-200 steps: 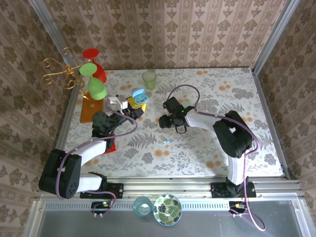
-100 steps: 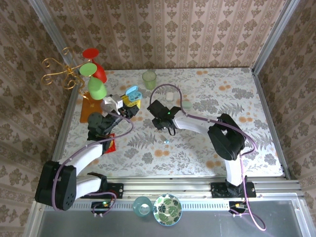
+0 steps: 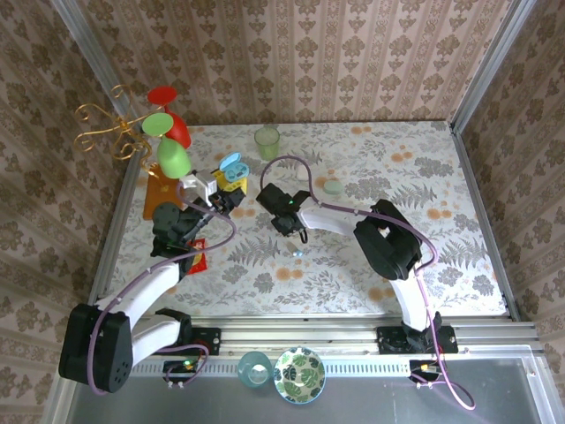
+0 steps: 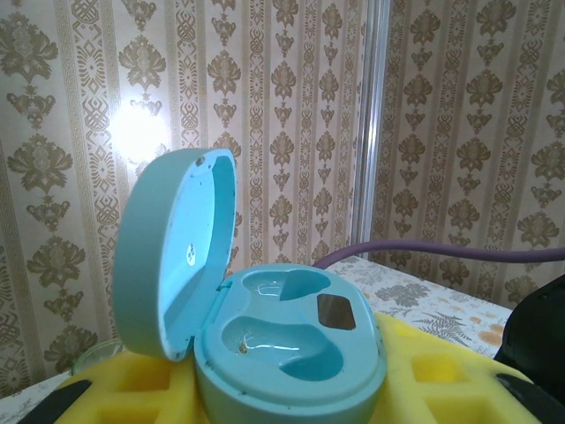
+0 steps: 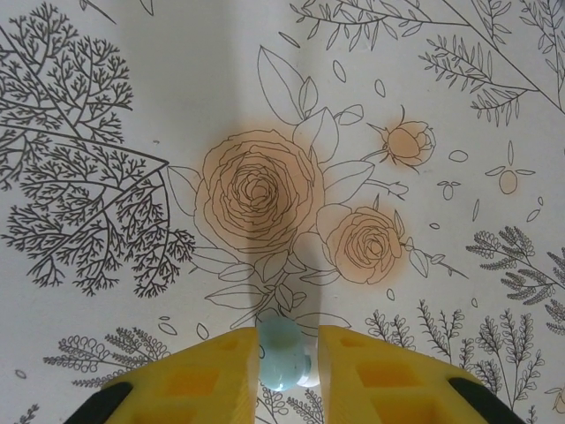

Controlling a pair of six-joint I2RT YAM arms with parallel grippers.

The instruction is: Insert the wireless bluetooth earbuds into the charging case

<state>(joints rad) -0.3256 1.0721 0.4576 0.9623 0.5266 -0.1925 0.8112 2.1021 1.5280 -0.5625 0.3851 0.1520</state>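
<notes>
Pinching a light blue earbud, the right end effector stands narrow above the tablecloth.

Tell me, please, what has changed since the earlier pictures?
The right end effector turned almost in place while closing on a light blue earbud. The left end effector, gripping the open blue case, drifted slightly left. Green cup stayed put.

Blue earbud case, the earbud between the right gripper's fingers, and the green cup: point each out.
open light blue charging case [image 4: 291, 349], left wrist view, on its base between the two wells
light blue earbud [image 5: 284, 353], right wrist view, on its rounded body
green cup [image 3: 267, 141], top view, on its rim
</notes>
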